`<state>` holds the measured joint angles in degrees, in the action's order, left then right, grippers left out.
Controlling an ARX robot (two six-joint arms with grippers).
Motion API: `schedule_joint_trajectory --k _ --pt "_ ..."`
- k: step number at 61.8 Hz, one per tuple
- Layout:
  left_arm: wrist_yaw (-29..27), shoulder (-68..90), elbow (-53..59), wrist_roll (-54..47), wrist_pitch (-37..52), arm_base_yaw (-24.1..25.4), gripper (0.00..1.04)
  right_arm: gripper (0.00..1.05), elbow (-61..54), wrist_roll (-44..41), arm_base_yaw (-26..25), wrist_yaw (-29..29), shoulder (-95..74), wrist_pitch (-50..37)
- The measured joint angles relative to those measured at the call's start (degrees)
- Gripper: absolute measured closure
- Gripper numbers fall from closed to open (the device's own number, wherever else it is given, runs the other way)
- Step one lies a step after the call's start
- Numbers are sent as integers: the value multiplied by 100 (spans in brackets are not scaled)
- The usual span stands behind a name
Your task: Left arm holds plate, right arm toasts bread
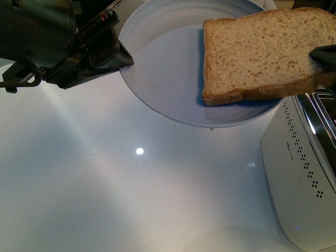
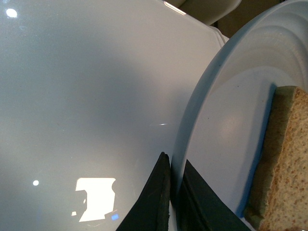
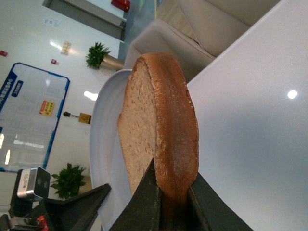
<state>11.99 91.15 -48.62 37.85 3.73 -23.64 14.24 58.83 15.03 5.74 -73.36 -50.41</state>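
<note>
Left tool (image 2: 174, 167) clamps plate (image 1: 168, 68) rim; bread (image 1: 257, 52) in right tool (image 3: 174, 174), over plate.

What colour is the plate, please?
The plate is pale blue-white, clearest in the front view.

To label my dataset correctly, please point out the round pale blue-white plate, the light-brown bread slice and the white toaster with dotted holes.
round pale blue-white plate (image 1: 168, 68): front view, bare inner surface.
light-brown bread slice (image 1: 257, 52): front view, middle of its face.
white toaster (image 1: 289, 199): front view, side wall.

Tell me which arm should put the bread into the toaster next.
Right. The right gripper holds the bread near the toaster; the left gripper is occupied clamping the plate rim.
</note>
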Motion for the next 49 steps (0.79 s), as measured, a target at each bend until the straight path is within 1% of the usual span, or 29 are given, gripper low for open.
schedule_joint_trajectory --k 8,16,23,31,39,43,49 --pt "0 0 0 2 0 0 102 101 7 -197 -146 -61 761 704" --pt "2 0 0 15 0 0 102 101 267 -793 -280 -286 1875 1899" --pt "2 0 0 24 0 0 102 101 721 -1650 -444 -546 2870 2999" --pt "4 0 0 37 0 0 102 101 1078 -2715 -597 -953 3429 3845" --pt "4 0 0 39 0 0 102 101 1067 -3709 -774 -1132 3560 4155" --pt "4 0 0 39 0 0 102 101 997 -4015 -835 -1167 3591 4203" --pt "2 0 0 39 0 0 102 101 828 -4527 -846 -1381 3611 4207"
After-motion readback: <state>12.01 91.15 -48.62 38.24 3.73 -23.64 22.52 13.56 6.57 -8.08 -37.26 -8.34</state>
